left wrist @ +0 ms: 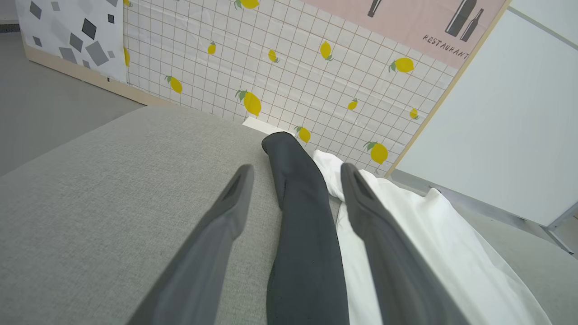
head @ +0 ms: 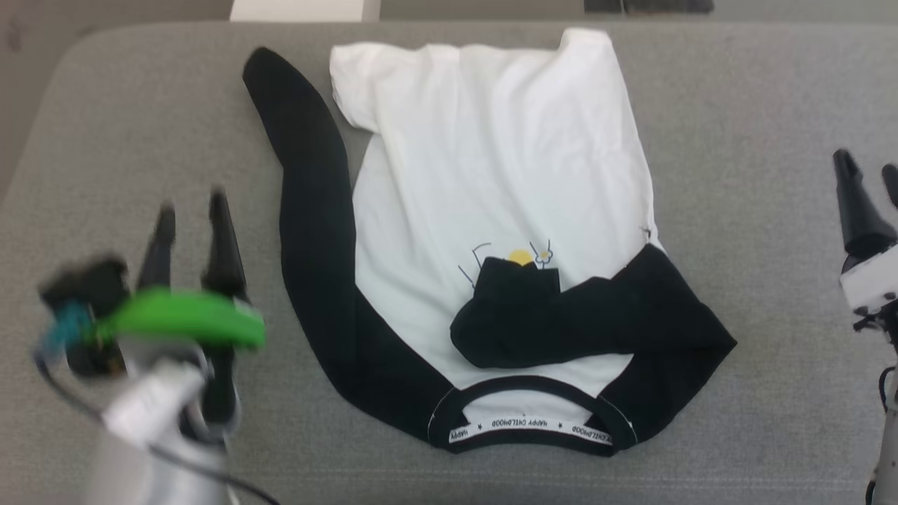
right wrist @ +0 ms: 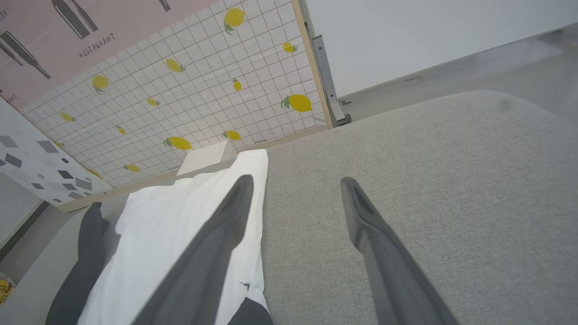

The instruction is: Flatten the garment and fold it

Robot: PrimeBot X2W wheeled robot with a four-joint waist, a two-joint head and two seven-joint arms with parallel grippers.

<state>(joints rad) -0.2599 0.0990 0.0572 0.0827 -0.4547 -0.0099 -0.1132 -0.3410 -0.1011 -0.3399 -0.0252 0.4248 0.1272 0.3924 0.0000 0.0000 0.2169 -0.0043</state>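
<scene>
garment (head: 491, 175) lies centred on the table (head: 772, 105), collar near, hem far. Both claws spread, empty: left gripper (head: 193, 203) near-left, right gripper (head: 866, 165) at right edge. Risk: right sleeve (head: 561, 315) lies doubled over chest; a pinch there likely grabs 2 layers and drags the body askew.

The left hand (head: 193, 205) is over the left side of the grey padded surface (head: 736, 105). Its two dark fingers (head: 223, 238) are spread apart and empty, and a green band (head: 189, 326) circles its wrist. The right hand (head: 866, 163) is at the right edge, fingers likewise parted, holding nothing.
</scene>
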